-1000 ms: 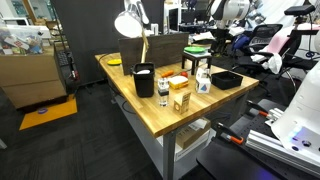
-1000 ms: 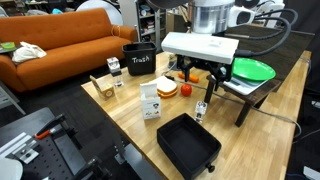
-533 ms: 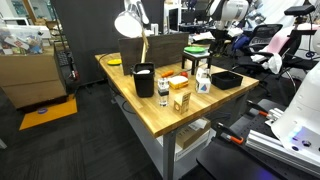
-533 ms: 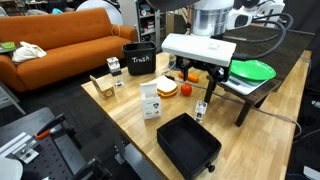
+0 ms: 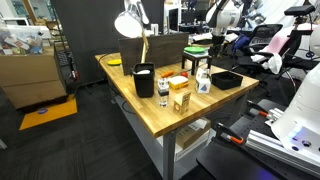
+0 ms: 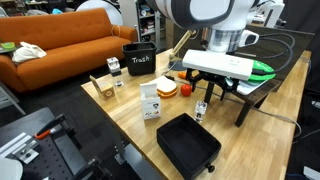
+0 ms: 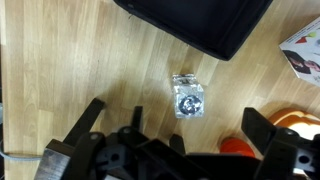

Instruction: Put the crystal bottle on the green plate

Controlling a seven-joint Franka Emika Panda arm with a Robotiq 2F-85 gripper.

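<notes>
The crystal bottle is a small clear faceted bottle that stands upright on the wooden table, seen from above in the wrist view. It also shows in an exterior view, between the black tray and a tomato. My gripper is open and empty and hovers above the bottle, its fingers wide to either side. In an exterior view the gripper hangs just above the bottle. The green plate lies on a dark side stand beyond the gripper, partly hidden by it. It is also in another exterior view.
A white carton, a tomato and a slice of bread stand close to the bottle. A black bin marked Trash and small boxes sit further back. The black tray lies just in front of the bottle.
My wrist has come down and shifted to the right above the bottle, and now covers more of the green plate. The bottle has not moved.
</notes>
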